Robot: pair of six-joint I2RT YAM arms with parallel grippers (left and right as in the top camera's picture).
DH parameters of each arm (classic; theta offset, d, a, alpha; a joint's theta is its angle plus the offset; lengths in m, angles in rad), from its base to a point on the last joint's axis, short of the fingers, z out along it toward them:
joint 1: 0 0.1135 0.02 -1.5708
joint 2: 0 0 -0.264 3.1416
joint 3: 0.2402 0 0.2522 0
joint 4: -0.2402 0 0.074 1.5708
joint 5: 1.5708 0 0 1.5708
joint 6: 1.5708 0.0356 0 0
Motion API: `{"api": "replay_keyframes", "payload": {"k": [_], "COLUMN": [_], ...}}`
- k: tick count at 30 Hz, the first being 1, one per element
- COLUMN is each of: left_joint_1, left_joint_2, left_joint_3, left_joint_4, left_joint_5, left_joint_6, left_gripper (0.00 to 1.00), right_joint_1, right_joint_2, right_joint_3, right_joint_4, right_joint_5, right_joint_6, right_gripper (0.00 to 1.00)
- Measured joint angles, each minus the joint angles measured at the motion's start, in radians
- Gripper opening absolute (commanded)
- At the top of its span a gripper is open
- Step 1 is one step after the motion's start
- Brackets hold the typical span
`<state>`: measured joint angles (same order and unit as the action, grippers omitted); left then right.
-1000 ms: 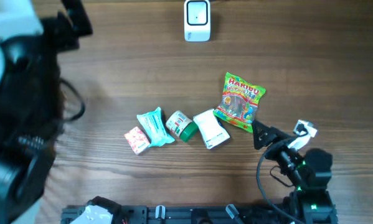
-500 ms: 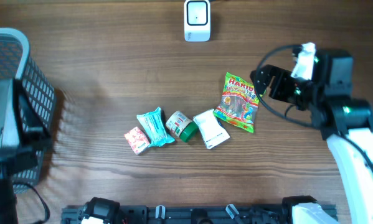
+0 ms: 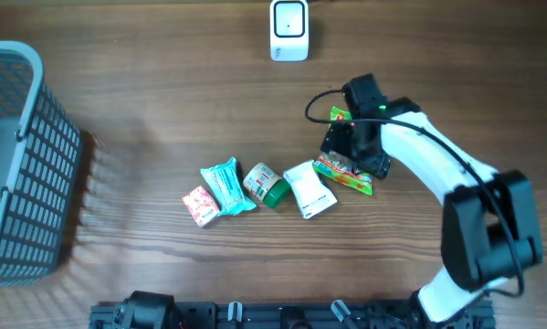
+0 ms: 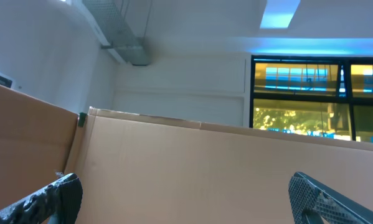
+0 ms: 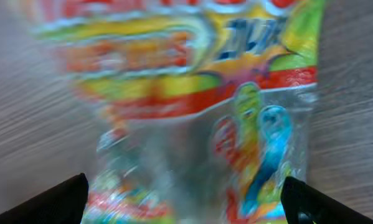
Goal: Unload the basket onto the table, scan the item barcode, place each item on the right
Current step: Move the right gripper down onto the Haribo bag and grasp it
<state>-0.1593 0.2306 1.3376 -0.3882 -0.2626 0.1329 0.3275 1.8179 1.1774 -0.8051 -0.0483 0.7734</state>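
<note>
The brightly printed, glossy plastic bag of gummy sweets (image 3: 344, 172) is judged to be light, soft and slippery. The film can be expected to crumple and slide under pressure, and the loose contents to shift, so a firm pinch across a flat sealed edge or a corner is advised rather than a squeeze on the padded middle. No barcode is seen on the upturned printed face, so it is probably carried on the underside and the bag would have to be turned toward the white box-shaped barcode scanner (image 3: 289, 29) at the far edge of the wooden counter (image 3: 163, 110). The bag is printed in red, yellow and green, with a clear window in the middle and cartoon gummy shapes in green and blue (image 5: 261, 137). It is lying flat on the counter at the right end of a row of small packets (image 3: 255, 190), well apart from the scanner and from the grey mesh basket (image 3: 17, 164) at the left. The right gripper (image 5: 186, 202) is held directly above the bag with its fingers spread wide and nothing between them. The left gripper (image 4: 186, 202) is likewise spread apart and empty, pointed away from the counter.
</note>
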Motion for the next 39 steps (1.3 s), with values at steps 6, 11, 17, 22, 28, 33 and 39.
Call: {"api": "replay_keyframes", "payload": {"k": [6,11,17,22,28,33,39], "left_joint_1": [0.000,0.000,0.000,0.002,0.002,0.002,0.002], "left_joint_2": [-0.002,-0.002,-0.002,-0.002,-0.002,-0.002,-0.002], "left_joint_3": [-0.003,-0.005,-0.006,-0.006,-0.008,-0.008,-0.008], "left_joint_4": [0.000,0.019,0.084,0.081,-0.071,-0.095,-0.135], "left_joint_5": [0.000,0.000,-0.098,-0.333,-0.455,-0.474,-0.474], "left_joint_6": [0.000,0.000,0.000,0.000,-0.004,-0.004,-0.004], "left_gripper": [1.00,1.00,1.00,1.00,1.00,1.00,1.00], "right_joint_1": [-0.002,-0.002,-0.002,-0.002,-0.006,-0.006,-0.006], "right_joint_2": [0.068,0.068,0.068,0.068,0.068,0.068,0.068], "right_joint_3": [0.005,0.012,0.018,0.018,0.024,0.024,0.021], "right_joint_4": [-0.003,-0.003,0.005,0.017,-0.010,-0.014,0.028], "right_joint_5": [0.081,0.174,0.201,0.188,0.148,0.162,0.200], "right_joint_6": [0.061,0.071,0.066,0.026,-0.020,-0.034,-0.034], "right_gripper": [0.73,0.05,0.05,0.05,0.99,1.00,1.00]}}
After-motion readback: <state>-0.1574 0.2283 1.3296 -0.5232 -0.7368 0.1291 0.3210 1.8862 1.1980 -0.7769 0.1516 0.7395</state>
